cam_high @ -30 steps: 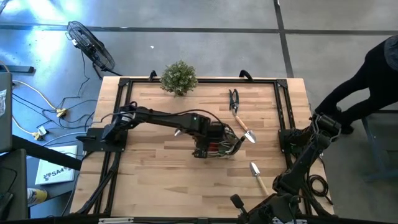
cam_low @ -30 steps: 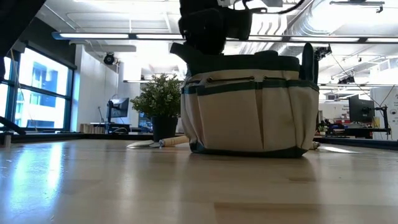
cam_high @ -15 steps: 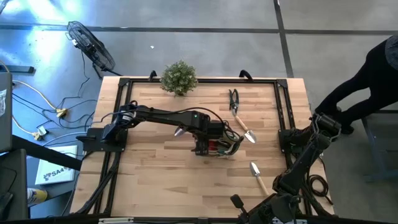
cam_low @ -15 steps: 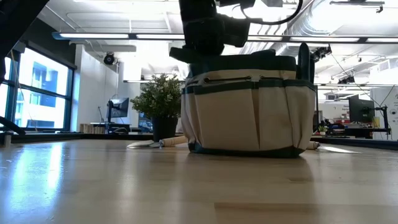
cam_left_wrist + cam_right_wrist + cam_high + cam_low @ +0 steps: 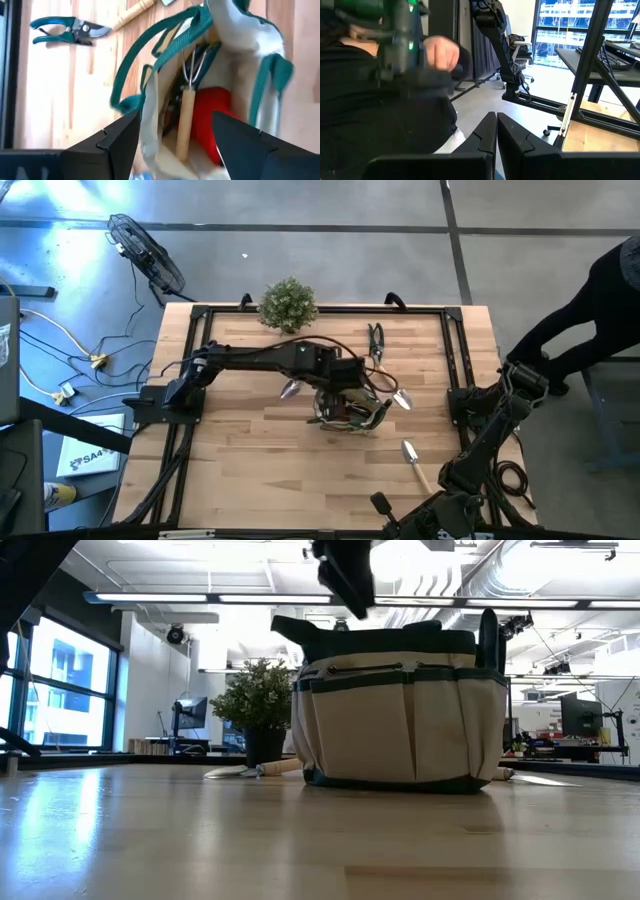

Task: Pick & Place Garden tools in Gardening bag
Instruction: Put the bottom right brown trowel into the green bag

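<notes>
While the left gripper [image 5: 335, 373] hung open and empty above the bag [image 5: 350, 412], the pruners [image 5: 376, 339] lay just beyond it, long axis running away from the table's front, nearer this arm than the parked, closed right gripper [image 5: 496, 131].

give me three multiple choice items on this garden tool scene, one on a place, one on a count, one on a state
1. Where do the green-handled pruners lie?
A. on the table beyond the gardening bag
B. inside the bag
C. under the potted plant

2. How many trowels lie on the table outside the bag?
A. none
B. three
C. four

3. How is the left gripper?
A. shut on the rake
B. open and empty above the bag's mouth
C. shut on a bag handle

Answers: 1 A, they rest on bare wood. 2 B, the high view shows three. 3 B, its fingers stand apart, holding nothing.
</notes>
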`<state>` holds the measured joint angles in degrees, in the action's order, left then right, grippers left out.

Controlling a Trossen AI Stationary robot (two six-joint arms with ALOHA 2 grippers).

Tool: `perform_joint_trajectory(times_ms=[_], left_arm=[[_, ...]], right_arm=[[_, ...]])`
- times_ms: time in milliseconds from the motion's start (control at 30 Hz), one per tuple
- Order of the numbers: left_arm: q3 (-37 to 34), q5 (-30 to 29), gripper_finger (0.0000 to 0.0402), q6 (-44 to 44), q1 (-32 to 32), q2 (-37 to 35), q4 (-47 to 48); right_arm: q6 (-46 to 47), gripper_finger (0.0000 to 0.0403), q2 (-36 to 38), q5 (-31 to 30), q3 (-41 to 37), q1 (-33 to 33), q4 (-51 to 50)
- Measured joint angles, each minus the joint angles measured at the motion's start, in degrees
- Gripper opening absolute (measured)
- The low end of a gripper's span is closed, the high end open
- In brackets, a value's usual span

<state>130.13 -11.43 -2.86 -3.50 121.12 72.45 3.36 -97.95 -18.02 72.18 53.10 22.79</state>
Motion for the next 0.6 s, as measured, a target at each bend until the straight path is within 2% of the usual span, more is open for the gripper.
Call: perform_joint_trajectory(times_ms=[100,200,433,600], left_arm=[[4.65,0.18,0.0239,0.00,-0.01,0.00,9.46],[3.41,-1.13,0.0239,-0.39,0.08,-2.67,18.52],[0.81,-3.26,0.0239,-3.44,0.12,-10.52,17.38],[-0.62,-2.41,0.0239,-4.91,0.12,-13.86,17.39]], right_arm=[[1.40,0.0004,0.00,0.15,0.00,0.11,-0.29],[3.98,0.0004,0.00,0.29,0.00,0.15,-1.91],[4.17,0.0004,0.00,0.20,0.00,0.11,-3.77],[5.62,0.0004,0.00,0.15,0.00,0.27,-4.53]])
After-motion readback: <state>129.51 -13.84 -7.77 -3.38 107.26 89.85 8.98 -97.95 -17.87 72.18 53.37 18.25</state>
